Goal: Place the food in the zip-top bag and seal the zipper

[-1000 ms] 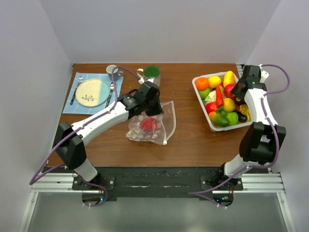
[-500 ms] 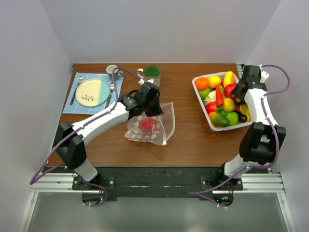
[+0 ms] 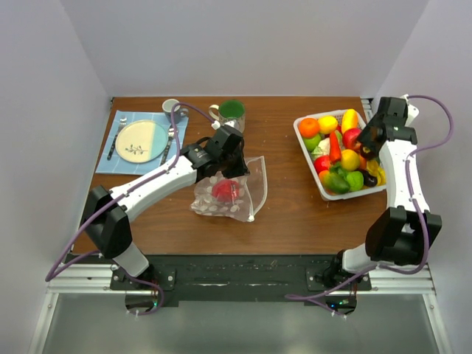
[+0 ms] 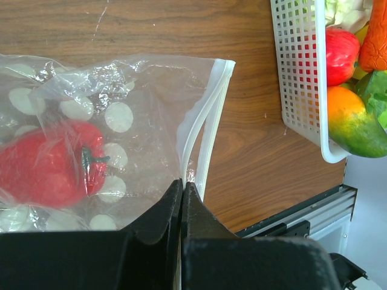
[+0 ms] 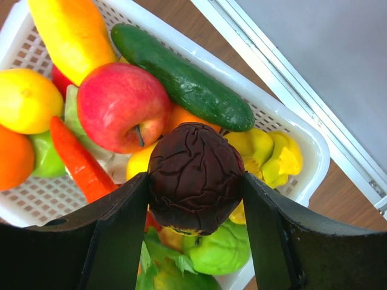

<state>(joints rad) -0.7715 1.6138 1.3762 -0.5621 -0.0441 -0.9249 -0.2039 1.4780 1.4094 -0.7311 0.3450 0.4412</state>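
Note:
The zip-top bag (image 4: 139, 109), clear with white dots, lies on the wooden table with a red pepper (image 4: 48, 163) inside. Its zipper (image 4: 208, 115) stands parted along the mouth edge. My left gripper (image 4: 182, 184) is shut on the bag's edge just by the zipper. From above, the bag (image 3: 247, 184) sits left of centre under the left gripper (image 3: 230, 166). At the far right, my right gripper (image 5: 195, 181) is shut on a dark wrinkled round fruit (image 5: 195, 157), held just above the other food in the white basket (image 5: 290, 130).
The basket (image 3: 300, 136) holds an apple (image 5: 121, 106), cucumber (image 5: 181, 75), carrot (image 5: 78, 160), lemon (image 5: 27, 99) and other toy food. A plate (image 3: 140, 141) on a blue mat, a white cup (image 3: 171, 105) and a green mug (image 3: 231, 112) stand at the back left.
The right gripper has narrowed onto the dark fruit and the right arm has shifted slightly right and back. The left arm and the bag have stayed put.

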